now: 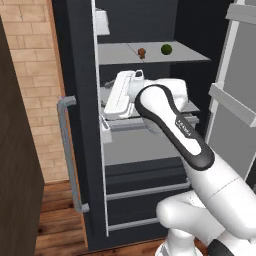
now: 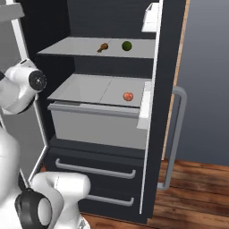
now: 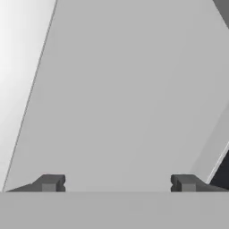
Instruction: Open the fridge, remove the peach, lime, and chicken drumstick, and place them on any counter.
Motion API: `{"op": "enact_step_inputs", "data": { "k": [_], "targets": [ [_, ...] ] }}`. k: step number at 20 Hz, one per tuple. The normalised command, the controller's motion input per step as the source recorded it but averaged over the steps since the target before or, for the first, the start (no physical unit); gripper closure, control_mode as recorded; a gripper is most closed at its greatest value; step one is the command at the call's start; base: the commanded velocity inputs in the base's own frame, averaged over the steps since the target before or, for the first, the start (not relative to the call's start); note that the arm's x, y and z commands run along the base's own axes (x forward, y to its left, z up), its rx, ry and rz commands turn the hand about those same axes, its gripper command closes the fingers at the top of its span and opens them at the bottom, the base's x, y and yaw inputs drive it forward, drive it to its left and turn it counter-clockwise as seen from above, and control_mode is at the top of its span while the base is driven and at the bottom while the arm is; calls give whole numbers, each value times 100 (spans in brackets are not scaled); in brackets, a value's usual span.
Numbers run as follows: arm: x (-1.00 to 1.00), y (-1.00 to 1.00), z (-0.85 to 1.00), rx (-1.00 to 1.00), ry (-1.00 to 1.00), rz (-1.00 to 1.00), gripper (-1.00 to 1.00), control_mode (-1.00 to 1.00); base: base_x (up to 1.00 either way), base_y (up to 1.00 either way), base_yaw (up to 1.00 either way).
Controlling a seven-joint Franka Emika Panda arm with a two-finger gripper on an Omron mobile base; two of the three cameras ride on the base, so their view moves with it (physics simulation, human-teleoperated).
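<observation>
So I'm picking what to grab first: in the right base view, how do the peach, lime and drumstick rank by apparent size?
1. Peach, though it sits on the lower, nearer shelf, which may flatter it.
2. Lime and drumstick, on the upper shelf, look about alike; the drumstick is longer but thinner, so I won't rank them.

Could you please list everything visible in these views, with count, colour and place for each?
fridge: one, dark navy-black, open, pale grey shelves, two drawers with grey handles below
door handles: two, grey bars, one on each open door's outer face
lime: one, dark green, upper shelf, right of the drumstick
drumstick: one, brown, upper shelf
peach: one, orange-red, lower shelf, towards its right
brick wall: one, tan, left of the fridge
floor: wooden, brown, in front of the fridge
arm: one, white with dark joints, reaching into the fridge
tool: one, dark tips apart, over a grey shelf, holding nothing
</observation>
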Motion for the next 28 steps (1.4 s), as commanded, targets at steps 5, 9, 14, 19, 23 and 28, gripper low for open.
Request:
{"op": "enact_step_inputs", "data": {
  "k": [5,9,14,19,23,28],
  "targets": [
    [-10,75,63,-9,7,0,-100,-100,0,0,0],
    [0,7,88,-14,42,0,-100,-100,0,0,0],
    [0,-57,13,-17,40,-6,-100,-100,0,0,0],
    [0,-96,-51,-11,19,-52,-100,-100,0,0,0],
    [0,-99,-45,0,1,-71,-100,-100,0,0,0],
    [0,-91,-23,0,1,-74,-100,-100,0,0,0]
  ]
}}
